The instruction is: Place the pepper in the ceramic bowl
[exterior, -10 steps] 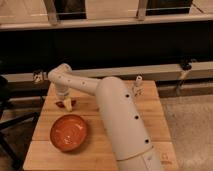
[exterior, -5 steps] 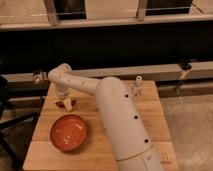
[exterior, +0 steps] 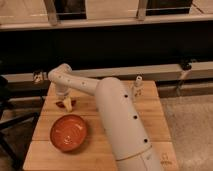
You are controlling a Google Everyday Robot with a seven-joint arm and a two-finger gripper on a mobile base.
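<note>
The ceramic bowl (exterior: 69, 133) is a wide orange-red dish on the front left of the wooden table (exterior: 150, 117). My gripper (exterior: 66, 103) points down over the table's back left part, just behind the bowl. A small dark red piece, the pepper (exterior: 60, 105), shows at the gripper's tip, close to the tabletop. Whether the pepper is held or lying on the wood cannot be made out. My white arm (exterior: 117, 122) runs from the front right across the table to the gripper.
A small white cup-like object (exterior: 136, 88) stands at the table's back right. A dark wall and a ledge (exterior: 165, 72) run behind the table. Grey floor (exterior: 192, 130) lies to the right, and a dark chair frame (exterior: 10, 125) stands at the left.
</note>
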